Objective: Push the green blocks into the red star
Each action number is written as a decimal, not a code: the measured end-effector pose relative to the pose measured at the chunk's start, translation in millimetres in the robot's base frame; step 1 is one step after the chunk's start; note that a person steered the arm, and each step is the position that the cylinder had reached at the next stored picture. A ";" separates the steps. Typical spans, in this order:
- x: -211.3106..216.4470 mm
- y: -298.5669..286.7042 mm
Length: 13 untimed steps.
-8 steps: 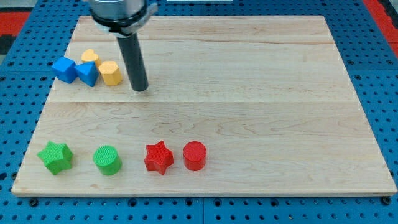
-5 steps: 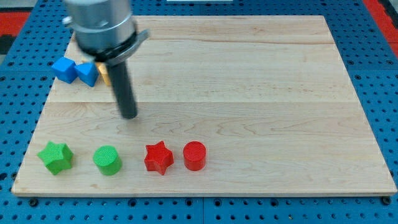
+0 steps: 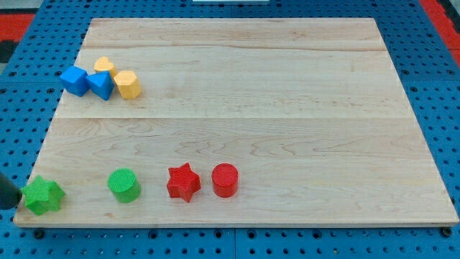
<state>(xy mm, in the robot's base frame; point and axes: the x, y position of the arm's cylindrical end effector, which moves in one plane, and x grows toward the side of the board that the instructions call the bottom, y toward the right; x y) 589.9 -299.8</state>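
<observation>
The green star (image 3: 43,196) lies at the board's bottom left corner, close to the edge. My tip (image 3: 8,204) shows only as a dark stub at the view's left edge, right against the green star's left side. The green cylinder (image 3: 123,185) stands to the right of the green star with a gap between them. The red star (image 3: 183,182) is to the right of the green cylinder, a short gap apart. The rest of the rod and the arm are out of view.
A red cylinder (image 3: 225,180) stands just right of the red star. At the top left, two blue blocks (image 3: 74,79) (image 3: 100,84) and two yellow blocks (image 3: 105,66) (image 3: 127,84) sit clustered together. The wooden board (image 3: 287,108) rests on a blue pegboard.
The rod has swept from the upper left of the board down to the view's left edge. The green star has shifted left and down toward the board's corner. The other blocks have not moved.
</observation>
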 end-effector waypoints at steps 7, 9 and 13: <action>-16.8 215.5; -77.4 114.5; -72.2 236.3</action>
